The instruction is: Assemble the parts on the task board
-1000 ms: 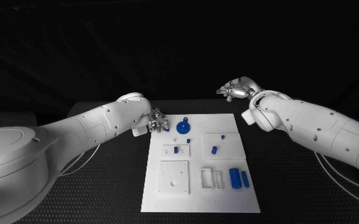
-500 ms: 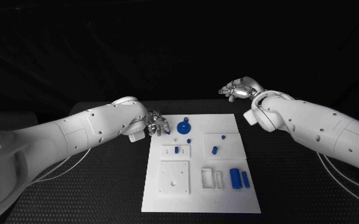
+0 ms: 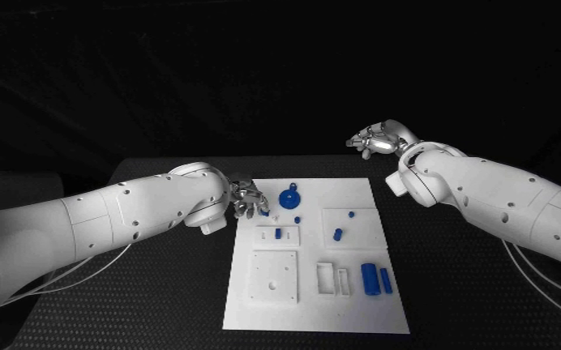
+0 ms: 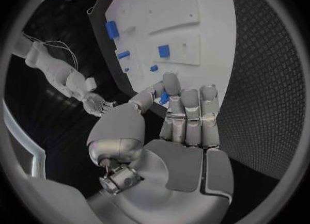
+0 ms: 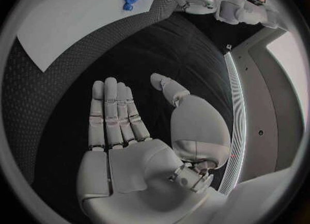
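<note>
Task board (image 3: 271,285): white rectangular plate, mid-table, with raised white blocks and small blue parts; a round blue gear-like part (image 3: 289,198) lies near its far edge, two blue cylinders (image 3: 375,278) near its right edge. My left hand (image 3: 242,198), at the board's far-left corner, pinches a small blue part (image 4: 165,98). My right hand (image 5: 139,146), beyond the board's far-right corner, holds nothing, fingers straight, thumb apart.

A flat white rectangular task board (image 3: 306,317) lies on a black table (image 3: 175,301) whose surface is patterned with fine dots. Small solid-blue parts dot the board: a round blue gear-like disc (image 3: 289,198) at upper centre and a blue cylinder (image 3: 368,278) at lower right. Both arms are white, with silver hands (image 3: 243,198) (image 3: 375,139).
</note>
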